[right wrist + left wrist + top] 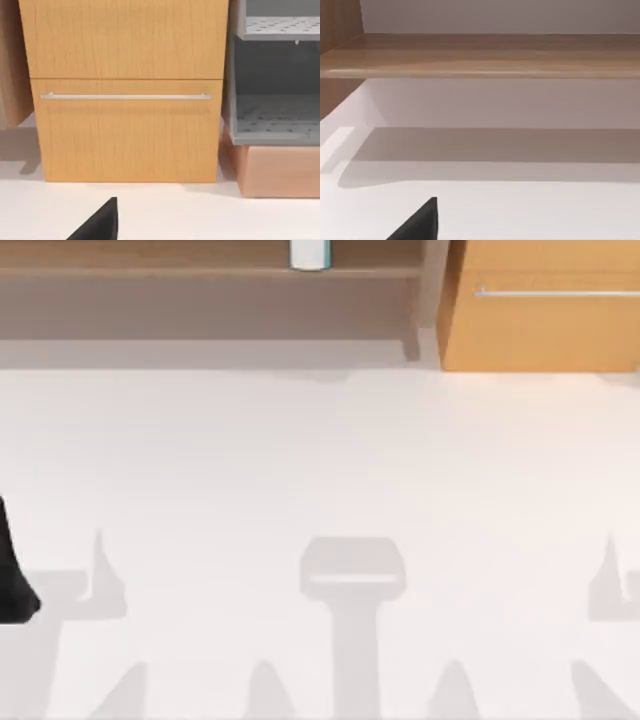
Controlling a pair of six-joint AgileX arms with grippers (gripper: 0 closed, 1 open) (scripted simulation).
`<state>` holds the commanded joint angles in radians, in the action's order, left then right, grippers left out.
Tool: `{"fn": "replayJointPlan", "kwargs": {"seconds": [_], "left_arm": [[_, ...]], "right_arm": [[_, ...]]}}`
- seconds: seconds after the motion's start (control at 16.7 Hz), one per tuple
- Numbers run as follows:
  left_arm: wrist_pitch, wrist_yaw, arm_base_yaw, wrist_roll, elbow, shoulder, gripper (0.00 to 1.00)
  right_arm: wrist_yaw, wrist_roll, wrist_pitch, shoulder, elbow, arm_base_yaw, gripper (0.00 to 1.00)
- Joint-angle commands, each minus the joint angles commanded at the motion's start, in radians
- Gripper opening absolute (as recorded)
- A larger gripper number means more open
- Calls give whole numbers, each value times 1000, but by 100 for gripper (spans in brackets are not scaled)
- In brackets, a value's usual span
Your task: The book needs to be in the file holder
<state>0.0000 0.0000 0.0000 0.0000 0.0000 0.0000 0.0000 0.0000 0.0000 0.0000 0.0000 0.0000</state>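
Left hand (417, 222) rests low over the table (320, 470), grip state unclear; book (309, 254) stands on shelf (200, 273).

The worktop (320, 460) is smooth matt white. The shelf (200, 272) and drawer cabinet (125, 90) show light wood grain, its handle (125, 96) brushed metal. The file holder (275, 115) looks perforated grey metal.

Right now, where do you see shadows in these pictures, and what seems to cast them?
Top view: grey shadows shaped like arms and a camera stand lie on the white table; the book stands on the shelf. Left wrist view: the shelf throws a wide dark band below itself. Right wrist view: soft shadow beside the wooden drawer cabinet and inside the grey file holder.
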Motion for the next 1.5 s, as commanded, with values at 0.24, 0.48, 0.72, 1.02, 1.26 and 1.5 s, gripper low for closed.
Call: {"fn": "replayJointPlan", "kwargs": {"seconds": [0.24, 0.48, 0.72, 1.02, 1.26, 1.5], "left_arm": [[0, 0, 0, 0, 0, 0, 100], [0, 0, 0, 0, 0, 0, 100], [0, 0, 0, 0, 0, 0, 100], [0, 0, 0, 0, 0, 0, 100], [0, 0, 0, 0, 0, 0, 100], [0, 0, 0, 0, 0, 0, 100]], "right_arm": [[21, 12, 13, 30, 22, 24, 100], [132, 61, 85, 218, 170, 147, 100], [293, 114, 194, 573, 424, 318, 100], [494, 147, 340, 1218, 810, 523, 100], [613, 127, 437, 1732, 1150, 629, 100], [692, 73, 513, 2094, 1474, 692, 100]]}}
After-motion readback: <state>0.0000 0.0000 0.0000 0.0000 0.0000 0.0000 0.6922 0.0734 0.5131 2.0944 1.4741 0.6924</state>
